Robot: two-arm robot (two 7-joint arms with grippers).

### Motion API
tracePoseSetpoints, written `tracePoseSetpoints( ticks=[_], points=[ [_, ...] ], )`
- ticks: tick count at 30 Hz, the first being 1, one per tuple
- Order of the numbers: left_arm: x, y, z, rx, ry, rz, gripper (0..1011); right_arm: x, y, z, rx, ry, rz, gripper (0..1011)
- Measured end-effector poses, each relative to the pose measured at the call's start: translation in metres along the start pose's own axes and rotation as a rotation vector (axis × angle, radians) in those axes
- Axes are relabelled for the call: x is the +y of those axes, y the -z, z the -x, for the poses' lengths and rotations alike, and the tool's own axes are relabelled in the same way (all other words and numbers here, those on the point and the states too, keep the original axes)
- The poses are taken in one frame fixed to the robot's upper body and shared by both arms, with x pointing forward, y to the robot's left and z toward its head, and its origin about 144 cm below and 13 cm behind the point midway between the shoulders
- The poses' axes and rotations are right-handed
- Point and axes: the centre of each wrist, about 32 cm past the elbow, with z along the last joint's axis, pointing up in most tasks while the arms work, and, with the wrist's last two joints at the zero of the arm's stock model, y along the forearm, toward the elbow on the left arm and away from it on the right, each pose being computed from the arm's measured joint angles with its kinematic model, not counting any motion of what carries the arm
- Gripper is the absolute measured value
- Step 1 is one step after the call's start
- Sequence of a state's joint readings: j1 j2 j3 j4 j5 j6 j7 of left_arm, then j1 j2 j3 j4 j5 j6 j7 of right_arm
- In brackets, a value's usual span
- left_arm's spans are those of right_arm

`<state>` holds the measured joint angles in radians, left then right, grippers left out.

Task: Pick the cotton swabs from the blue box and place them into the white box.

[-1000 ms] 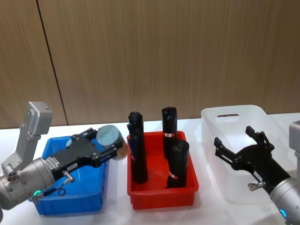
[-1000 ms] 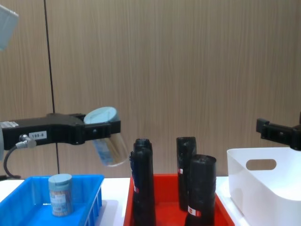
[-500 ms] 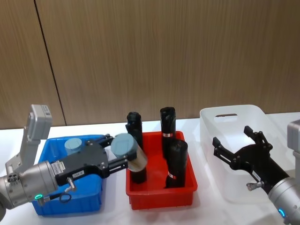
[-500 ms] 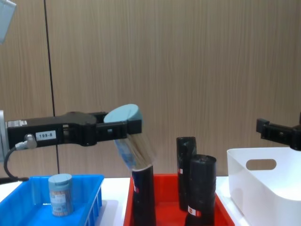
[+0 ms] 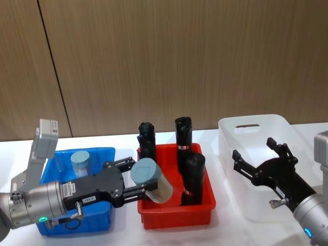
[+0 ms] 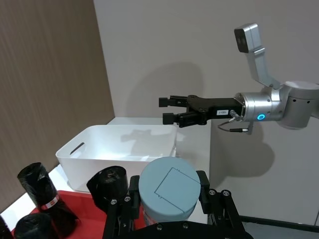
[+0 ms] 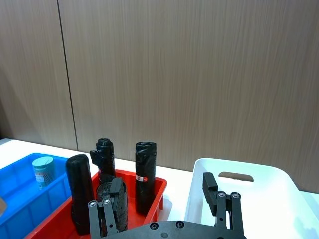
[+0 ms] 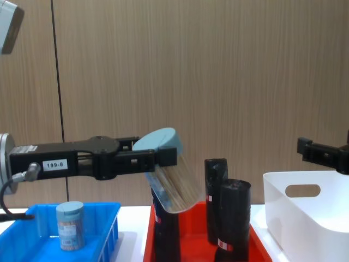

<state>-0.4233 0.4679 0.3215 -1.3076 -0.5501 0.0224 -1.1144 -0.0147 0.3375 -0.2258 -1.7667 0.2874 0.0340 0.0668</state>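
Left tool [image 5: 137, 178] clamps the cotton swabs [image 5: 156, 184], lid tilted up-left, over red tray [image 5: 174, 216]; right tool [image 5: 253, 148] spread.

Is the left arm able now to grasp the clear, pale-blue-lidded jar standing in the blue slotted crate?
Probably not: the left gripper is shut on another clear jar over the red plastic tray, beside the blue slotted crate holding the standing jar.

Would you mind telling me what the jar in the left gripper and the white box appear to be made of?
The jar in the left gripper looks like clear plastic: pale sticks show through its wall. The white box seems smooth, semi-matte plastic, with moulded rounded corners.
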Motion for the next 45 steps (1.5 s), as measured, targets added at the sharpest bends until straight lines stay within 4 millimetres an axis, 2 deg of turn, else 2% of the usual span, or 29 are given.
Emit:
tracePoseSetpoints(
  ticks=[21,45],
  points=[
    [0.001,0.0,-0.002,0.014,0.051,-0.008,672,0.0,-0.001,-0.001,-0.024,-0.027,0.001,1001],
    [0.001,0.0,-0.002,0.017,0.06,-0.01,672,0.001,-0.02,-0.017,-0.13,-0.307,0.039,1002]
  ],
)
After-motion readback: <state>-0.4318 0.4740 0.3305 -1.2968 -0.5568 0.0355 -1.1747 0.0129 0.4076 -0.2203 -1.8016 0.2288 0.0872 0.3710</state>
